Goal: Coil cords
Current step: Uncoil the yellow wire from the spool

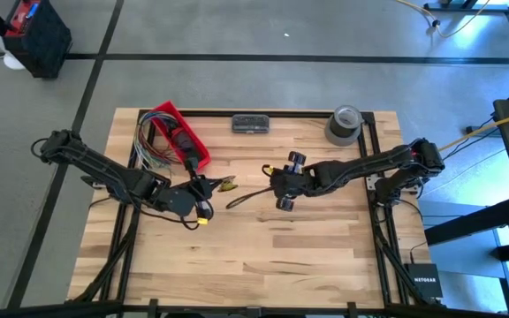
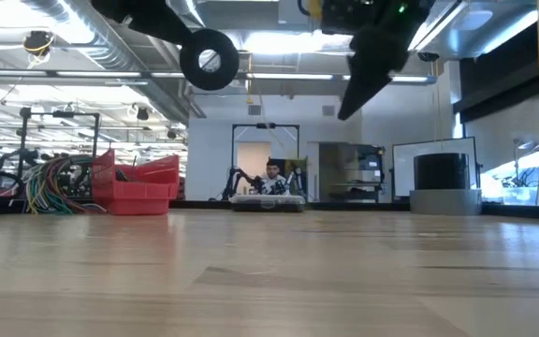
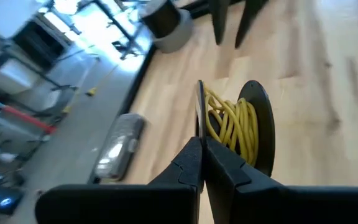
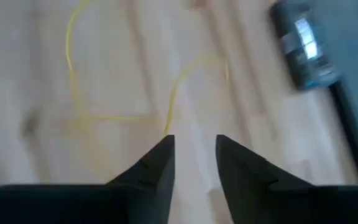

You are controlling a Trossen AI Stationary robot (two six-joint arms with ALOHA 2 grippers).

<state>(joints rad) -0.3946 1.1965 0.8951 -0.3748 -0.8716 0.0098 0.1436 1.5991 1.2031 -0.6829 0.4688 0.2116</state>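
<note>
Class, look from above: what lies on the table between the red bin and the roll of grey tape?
In the high view, a small dark flat case lies at the table's far edge between the red bin and the tape roll; otherwise bare wood.

Pale striped wood bench [image 1: 263, 238]; red bin [image 1: 182, 134] beside multicoloured wires [image 1: 145, 146]; grey tape roll [image 1: 344, 124]; thin yellow cord [image 4: 82, 93]; yellow cord wound on a black spool [image 3: 244, 127].
</note>
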